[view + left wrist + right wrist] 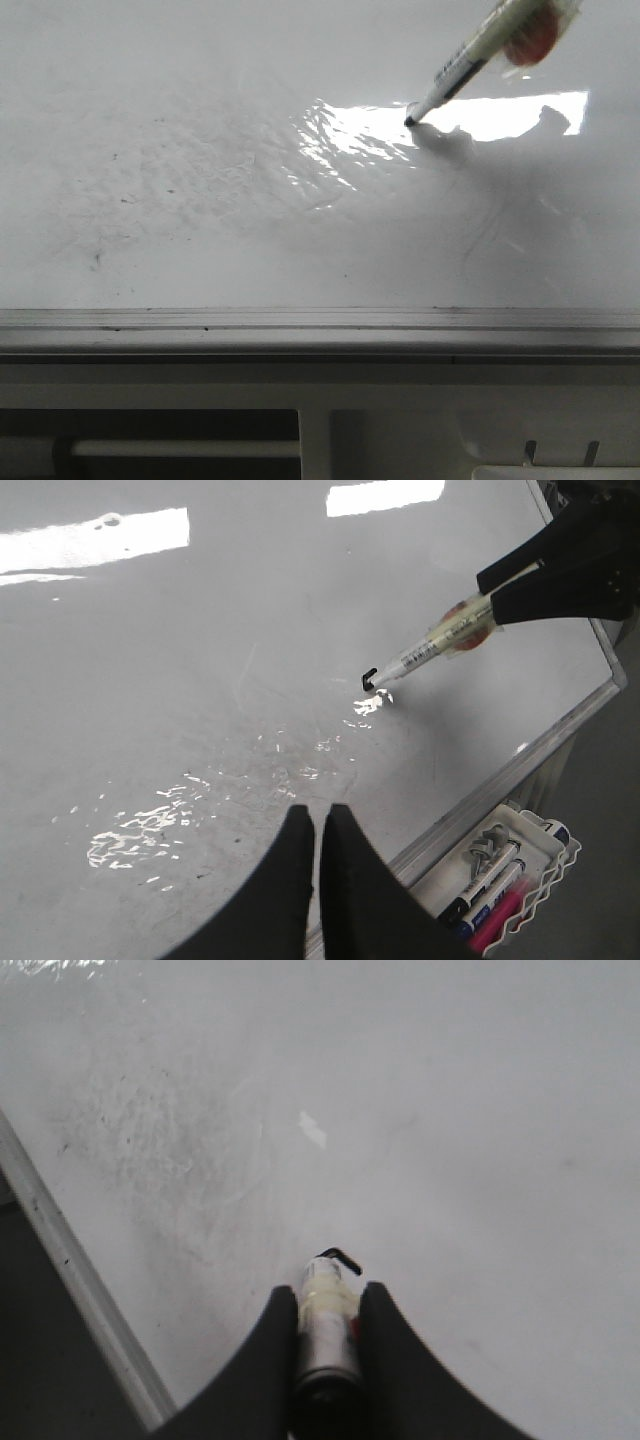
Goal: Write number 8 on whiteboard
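The whiteboard (200, 200) is a glossy white board with faint grey smears and a bright reflection. My right gripper (327, 1305) is shut on a white marker (470, 70), which slants down to the board with its black tip (409, 121) touching the surface. The marker also shows in the left wrist view (420, 658). A short black stroke (369, 677) sits at the tip, and it shows in the right wrist view (342, 1256) too. No full number 8 is visible. My left gripper (321, 825) is shut and empty, over the board near its edge rail.
A grey metal rail (320, 322) runs along the board's near edge, with a cream panel (400, 420) below. A white holder (520, 865) with several spare markers hangs beyond the rail by the board's corner.
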Robot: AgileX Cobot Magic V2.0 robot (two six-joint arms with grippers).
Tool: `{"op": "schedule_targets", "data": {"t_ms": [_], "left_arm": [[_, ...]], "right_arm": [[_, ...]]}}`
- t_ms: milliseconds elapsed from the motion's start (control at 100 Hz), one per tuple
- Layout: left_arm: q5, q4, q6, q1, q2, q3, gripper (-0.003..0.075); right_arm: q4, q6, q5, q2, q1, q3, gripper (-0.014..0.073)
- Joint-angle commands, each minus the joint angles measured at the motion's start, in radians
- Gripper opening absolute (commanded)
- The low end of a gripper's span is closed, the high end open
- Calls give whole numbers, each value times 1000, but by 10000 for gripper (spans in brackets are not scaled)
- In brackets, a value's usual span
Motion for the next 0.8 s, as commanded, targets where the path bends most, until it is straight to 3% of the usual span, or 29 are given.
{"op": "schedule_targets", "data": {"t_ms": [0, 330, 610, 790], "left_arm": [[-35, -26, -6, 2, 3, -30, -20], [-35, -26, -6, 2, 3, -30, -20], [-35, -26, -6, 2, 3, -30, -20], [-35, -26, -6, 2, 3, -30, -20]], "right_arm": [[-40, -3, 26, 13, -7, -23, -43], [-94, 42, 58, -57, -64, -23, -42], [-87, 54, 215, -99, -98, -9, -42], [-16, 54, 149, -94, -79, 25, -43]]}}
